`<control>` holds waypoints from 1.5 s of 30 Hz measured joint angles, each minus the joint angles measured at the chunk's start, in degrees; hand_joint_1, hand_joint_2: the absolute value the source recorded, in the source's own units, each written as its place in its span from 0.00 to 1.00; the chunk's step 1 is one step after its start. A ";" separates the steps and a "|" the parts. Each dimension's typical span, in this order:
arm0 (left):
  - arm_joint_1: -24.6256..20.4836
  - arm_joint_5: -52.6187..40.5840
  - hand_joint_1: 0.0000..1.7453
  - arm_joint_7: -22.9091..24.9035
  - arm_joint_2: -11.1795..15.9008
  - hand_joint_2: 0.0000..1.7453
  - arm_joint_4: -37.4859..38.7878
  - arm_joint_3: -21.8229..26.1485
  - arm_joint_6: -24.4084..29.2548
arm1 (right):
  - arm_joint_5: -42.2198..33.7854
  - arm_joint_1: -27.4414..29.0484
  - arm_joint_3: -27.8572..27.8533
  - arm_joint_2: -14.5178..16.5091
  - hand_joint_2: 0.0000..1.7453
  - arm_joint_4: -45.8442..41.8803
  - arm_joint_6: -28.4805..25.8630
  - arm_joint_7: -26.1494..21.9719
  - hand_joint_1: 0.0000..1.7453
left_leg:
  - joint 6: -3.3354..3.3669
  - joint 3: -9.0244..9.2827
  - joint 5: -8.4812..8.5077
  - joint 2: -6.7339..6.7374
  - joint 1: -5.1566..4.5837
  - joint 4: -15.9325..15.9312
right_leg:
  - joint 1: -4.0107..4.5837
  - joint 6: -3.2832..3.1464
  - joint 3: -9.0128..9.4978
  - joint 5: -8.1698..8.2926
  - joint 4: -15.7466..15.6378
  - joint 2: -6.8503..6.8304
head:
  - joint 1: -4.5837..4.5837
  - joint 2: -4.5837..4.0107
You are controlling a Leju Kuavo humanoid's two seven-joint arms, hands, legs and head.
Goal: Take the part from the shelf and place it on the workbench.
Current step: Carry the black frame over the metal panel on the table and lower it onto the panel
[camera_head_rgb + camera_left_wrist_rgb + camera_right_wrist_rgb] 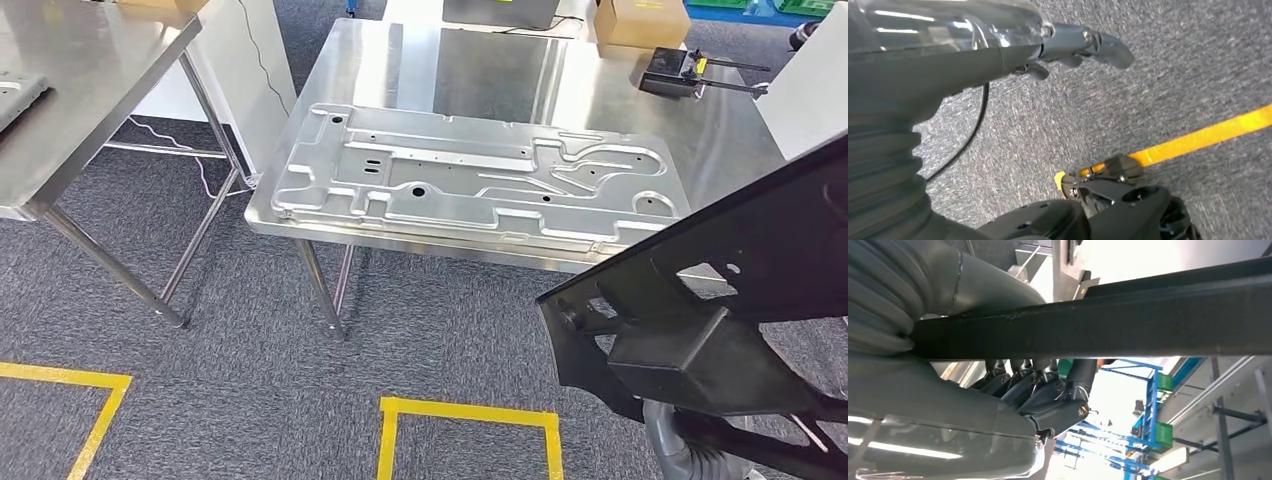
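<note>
Floor: grey carpet (230,340) under the steel worktop (620,120), with yellow tape lines (465,410) marking squares on it.
Part: a large black part (760,250) with cut-outs fills the lower right of the head view — carried off the worktop, its upper edge overlapping the worktop's near right corner in the picture.
Right robot hand: in its wrist view the right robot hand (1048,390) is clamped on the part's dark edge (1128,325), dark fingers (1023,377) curled up against one side, the grey thumb on the other.
Left robot hand: the left robot hand (1073,47) hangs over the carpet, holding nothing; its fingers look loosely curled — I cannot tell whether they are apart or together.
Worktop: a stamped silver metal panel (470,180) lies flat on it, near the front edge.
Far side: a black device (672,72) and a cardboard box (640,20) sit at the back right.
Left: a second steel table (90,90) stands well apart.
</note>
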 joint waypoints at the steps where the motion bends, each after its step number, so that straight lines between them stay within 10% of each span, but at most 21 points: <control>1: 0.03 0.00 0.00 -0.01 -0.01 1.00 0.00 0.00 0.00 | 0.01 0.00 -0.01 -0.01 1.00 0.00 -0.01 0.00 1.00 | -0.10 0.76 -0.53 -0.10 0.04 -0.03 | 0.00 -0.04 0.18 2.40 -2.54 0.00 | 0.17 0.00; 3: 0.07 -0.03 0.00 -0.07 -0.04 1.00 0.01 0.00 -0.01 | 0.02 0.01 -0.02 -0.01 1.00 0.00 -0.04 -0.04 1.00 | -0.53 2.13 -1.60 -0.27 0.09 -0.13 | 0.11 -0.26 1.49 7.89 -9.45 -0.08 | 0.55 0.00; 5: 0.03 -0.07 0.00 -0.13 -0.05 1.00 0.01 0.00 -0.02 | 0.07 0.07 -0.03 0.01 1.00 -0.07 -0.12 -0.08 1.00 | -1.22 2.79 -2.30 -0.35 -0.04 -0.36 | 0.43 -0.57 2.24 9.78 -13.16 -0.18 | 0.86 0.00; 9: -0.02 -0.09 0.00 -0.15 -0.04 1.00 -0.03 0.00 -0.02 | 0.13 0.32 -0.04 0.05 1.00 -0.18 -0.30 -0.19 1.00 | -2.32 3.36 -2.50 -0.17 -0.34 0.78 | 0.08 -1.70 4.07 8.90 -14.27 -0.02 | 0.56 0.00; 14: -0.07 -0.02 0.00 -0.20 -0.04 1.00 -0.03 0.10 -0.04 | 0.44 0.39 -0.10 0.08 1.00 -0.20 -0.57 -0.22 1.00 | -2.44 -5.22 -7.16 -0.06 -0.42 14.49 | 0.03 -2.98 7.11 6.82 -14.59 -0.08 | -0.32 0.00; 19: 0.02 0.01 0.00 -0.15 -0.02 1.00 -0.01 0.29 -0.07 | 0.59 0.53 -0.22 0.08 1.00 -0.22 -0.90 -0.36 1.00 | -2.19 -4.23 1.24 -0.01 -0.37 3.24 | 0.07 -2.28 10.41 4.24 -14.47 0.29 | -1.44 0.00; 23: 0.02 0.00 0.00 -0.16 -0.03 1.00 -0.01 0.36 -0.17 | 0.75 0.58 -0.20 0.07 1.00 -0.40 -1.04 -0.37 1.00 | -0.80 -3.66 2.46 0.05 -0.62 1.28 | 0.22 -0.90 11.12 3.52 -14.23 0.33 | -1.21 0.00; 25: 0.00 -0.06 0.00 -0.15 -0.02 1.00 -0.02 0.44 -0.17 | 0.90 0.25 -0.17 0.04 1.00 -0.46 -1.04 -0.34 1.00 | -0.24 -2.81 2.24 0.03 -0.43 0.78 | 0.16 -0.59 9.98 3.02 -11.59 0.24 | -0.89 0.00; 29: 0.07 -0.25 0.00 -0.16 -0.02 1.00 -0.02 0.66 -0.25 | 1.10 -0.07 -0.13 0.01 1.00 -0.48 -1.04 -0.17 1.00 | 0.33 -1.79 1.30 -0.02 -0.35 0.48 | 0.10 -0.25 2.11 -0.64 -0.82 0.17 | 0.05 0.00; 35: 0.10 -0.27 0.00 -0.28 -0.02 1.00 -0.03 0.78 -0.41 | 1.25 -0.14 -0.01 -0.01 1.00 -0.48 -1.06 -0.12 1.00 | -0.68 0.81 -0.77 -0.29 -0.23 0.06 | 0.45 -0.47 3.56 8.47 -13.10 -0.22 | 0.74 0.00; 40: 0.06 -0.32 0.00 -0.34 -0.01 1.00 -0.05 0.81 -0.52 | 1.35 -0.11 0.02 -0.05 1.00 -0.56 -1.09 -0.04 1.00 | -2.05 1.70 -1.76 -0.09 -0.57 1.82 | 0.12 -2.21 5.67 7.74 -14.52 -0.10 | 0.41 0.00; 45: -0.13 -0.28 0.00 -0.42 -0.02 1.00 -0.04 0.83 -0.54 | 1.37 -0.19 0.04 -0.05 1.00 -0.57 -1.18 -0.03 1.00 | -2.12 -6.35 -6.54 -0.06 -0.64 15.12 | 0.38 -3.26 7.96 6.02 -14.62 -0.08 | -0.65 0.00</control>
